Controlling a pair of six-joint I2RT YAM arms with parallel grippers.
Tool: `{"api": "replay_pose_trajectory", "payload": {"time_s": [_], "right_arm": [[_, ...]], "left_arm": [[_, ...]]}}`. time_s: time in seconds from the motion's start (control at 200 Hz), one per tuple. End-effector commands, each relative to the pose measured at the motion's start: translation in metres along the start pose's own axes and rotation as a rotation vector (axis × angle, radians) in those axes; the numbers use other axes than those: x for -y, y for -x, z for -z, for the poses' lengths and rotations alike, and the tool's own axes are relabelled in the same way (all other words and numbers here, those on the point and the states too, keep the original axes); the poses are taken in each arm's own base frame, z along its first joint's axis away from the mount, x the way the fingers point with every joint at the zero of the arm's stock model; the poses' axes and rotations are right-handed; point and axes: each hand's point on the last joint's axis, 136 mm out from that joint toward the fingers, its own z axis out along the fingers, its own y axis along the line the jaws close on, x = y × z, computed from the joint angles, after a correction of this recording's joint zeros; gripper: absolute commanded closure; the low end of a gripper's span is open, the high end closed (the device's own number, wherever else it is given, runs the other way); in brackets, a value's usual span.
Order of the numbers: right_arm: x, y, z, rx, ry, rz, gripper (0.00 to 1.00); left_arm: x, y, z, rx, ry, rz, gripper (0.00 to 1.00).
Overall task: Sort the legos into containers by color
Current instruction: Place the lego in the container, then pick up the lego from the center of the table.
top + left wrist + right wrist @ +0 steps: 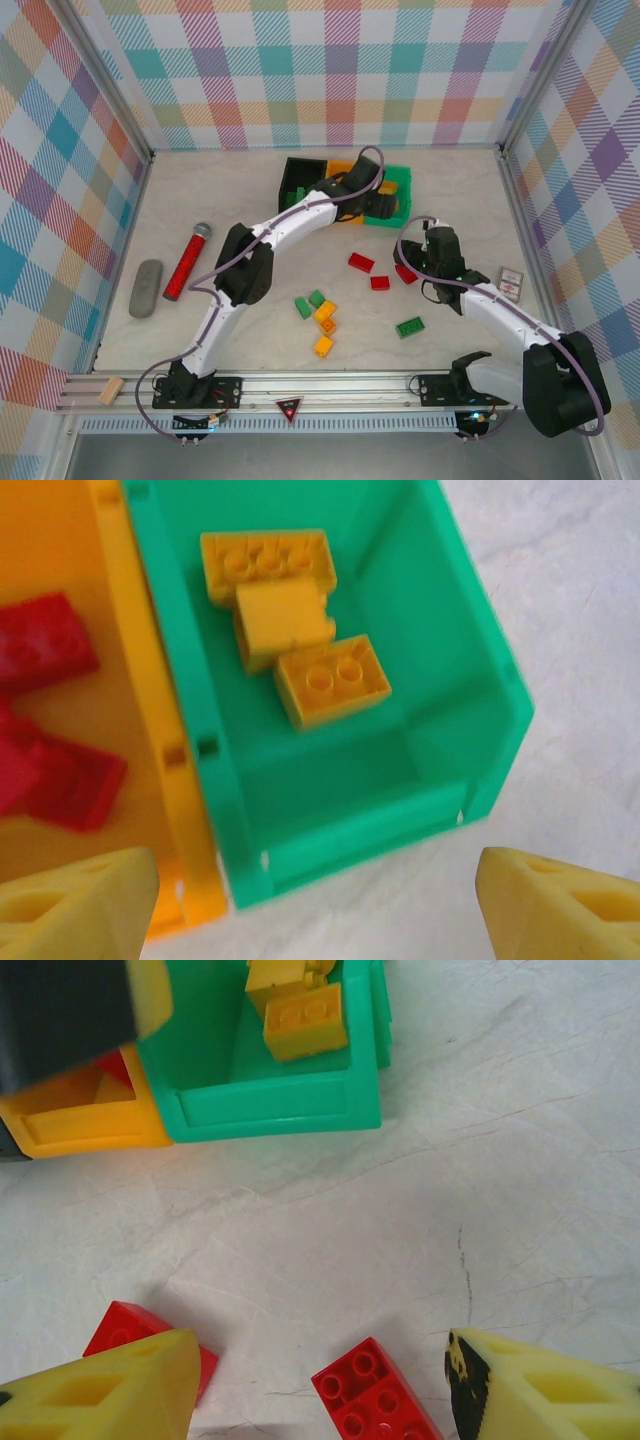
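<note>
The containers stand joined in a row: black bin (296, 178), orange bin (340, 167), green bin (402, 180). My left gripper (378, 207) hovers over the green bin's near end, open (320, 910) and empty. Three yellow legos (300, 630) lie in the green bin (370, 820), and red legos (50, 645) lie in the orange bin (130, 630). My right gripper (412, 262) is open (320, 1390) low over the table, with a red lego (375, 1392) between its fingers but not gripped. A second red lego (125, 1325) sits partly behind its left finger.
Loose on the table are red legos (361, 262), green legos (310, 302), orange legos (325, 326) and another green one (409, 326). A red-and-grey stick (187, 262) and a grey cylinder (146, 288) lie at the left. A small card (511, 282) lies at the right.
</note>
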Motion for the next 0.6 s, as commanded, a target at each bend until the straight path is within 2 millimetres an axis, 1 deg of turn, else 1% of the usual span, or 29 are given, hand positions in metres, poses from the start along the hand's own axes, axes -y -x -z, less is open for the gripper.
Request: {"api": "replay_pose_trajectory", "payload": {"time_s": [0.0,0.06,0.07,0.085,0.125,0.205,0.265,0.33,0.36,0.455,0.595], "right_arm": [[-0.011,0.011,-0.003,0.005,0.048,0.003,0.33],[-0.013,0.008,-0.005,-0.008,0.059,0.001,0.33],[-0.014,0.008,-0.005,-0.008,0.063,0.001,0.33],[-0.014,0.008,-0.006,-0.01,0.065,-0.002,0.33],[-0.016,0.006,-0.007,-0.02,0.074,-0.004,0.33],[-0.022,0.004,-0.008,-0.032,0.105,0.004,0.34],[-0.026,0.004,-0.006,-0.022,0.126,0.012,0.34],[-0.028,0.003,-0.006,-0.02,0.132,0.017,0.34],[-0.027,0.001,-0.007,-0.029,0.129,0.016,0.34],[-0.03,-0.002,-0.009,-0.05,0.141,0.018,0.34],[-0.042,-0.011,-0.014,-0.087,0.168,0.073,0.35]], "left_arm": [[0.014,0.028,0.053,0.147,-0.061,0.016,0.17],[0.004,0.013,0.061,0.143,-0.044,0.02,0.17],[0.003,0.011,0.065,0.144,-0.044,0.021,0.17],[0.003,0.016,0.07,0.172,-0.048,0.025,0.17],[-0.003,0.008,0.08,0.176,-0.04,0.024,0.17],[-0.012,-0.008,0.092,0.168,-0.028,0.032,0.18],[-0.018,-0.028,0.093,0.14,-0.029,0.057,0.18],[-0.023,-0.044,0.097,0.12,-0.038,0.086,0.18],[-0.026,-0.054,0.096,0.104,-0.034,0.095,0.18],[-0.036,-0.077,0.095,0.065,-0.016,0.12,0.17],[-0.045,-0.098,0.093,0.028,0.001,0.134,0.18]]}}
